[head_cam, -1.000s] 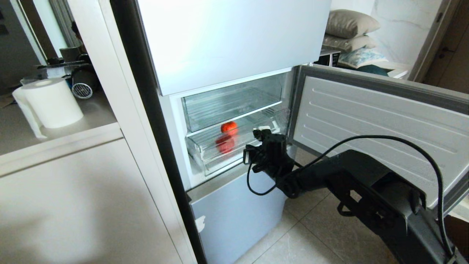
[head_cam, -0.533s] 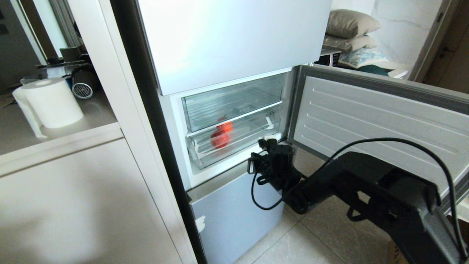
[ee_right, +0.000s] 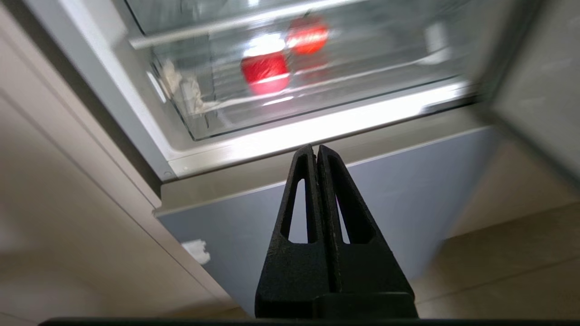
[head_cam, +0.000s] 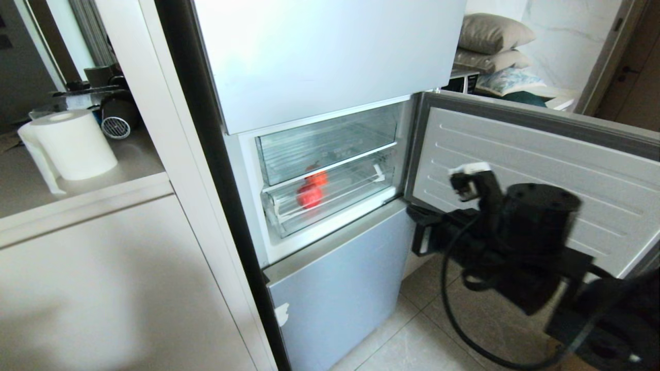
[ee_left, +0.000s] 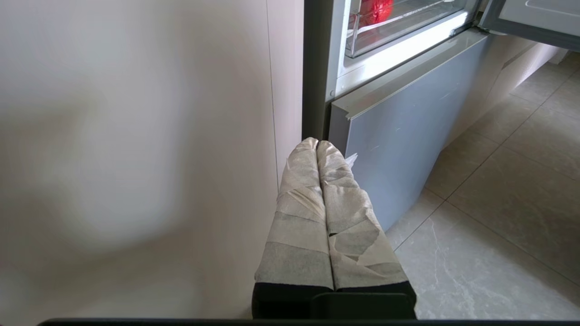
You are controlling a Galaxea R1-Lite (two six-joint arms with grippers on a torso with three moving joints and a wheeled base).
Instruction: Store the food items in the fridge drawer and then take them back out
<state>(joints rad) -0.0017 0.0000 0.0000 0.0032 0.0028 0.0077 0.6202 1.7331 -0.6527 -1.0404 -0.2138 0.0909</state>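
This looks like a home. A big fridge (head_cam: 319, 129) stands open on a tile floor (head_cam: 438, 330). Left is a counter (head_cam: 77, 175) with a paper roll (head_cam: 72, 144). Far right, pillows (head_cam: 492, 44) are piled up.

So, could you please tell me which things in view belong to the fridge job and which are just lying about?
Part of the job:
- red food item
- fridge drawer, pushed in, food inside
- right gripper, shut, empty
- left gripper, shut, idle

Just lying about:
- paper roll
- pillows
- upper clear drawer
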